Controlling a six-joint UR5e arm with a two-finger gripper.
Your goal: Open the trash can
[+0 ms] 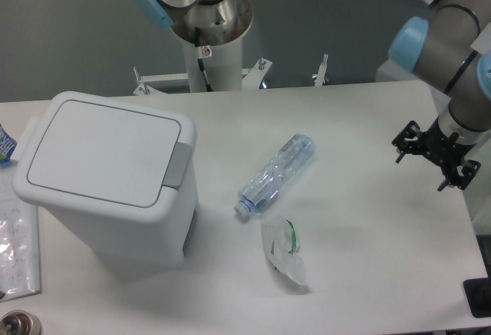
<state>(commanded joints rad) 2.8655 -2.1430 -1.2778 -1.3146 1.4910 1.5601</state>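
Trash can [107,178]: large boxy white plastic bin, rounded corners, flat lid lying shut, grey rectangular latch button [178,165] on its right edge; stands at 9 o'clock on the white counter [368,197].

Clear plastic bottle [276,174]: lies on its side near centre, cap toward 7 o'clock.

Crumpled clear wrapper [285,252] with green print: just beside the bottle, at 6 o'clock of it.

Gripper [436,155]: black, at 3 o'clock, well apart from the trash can; fingers hold nothing, their spread cannot be told.

Bare table between gripper [434,155] and trash can [107,178], broken only by plastic bottle [276,174] and crumpled wrapper [285,252] mid-table.
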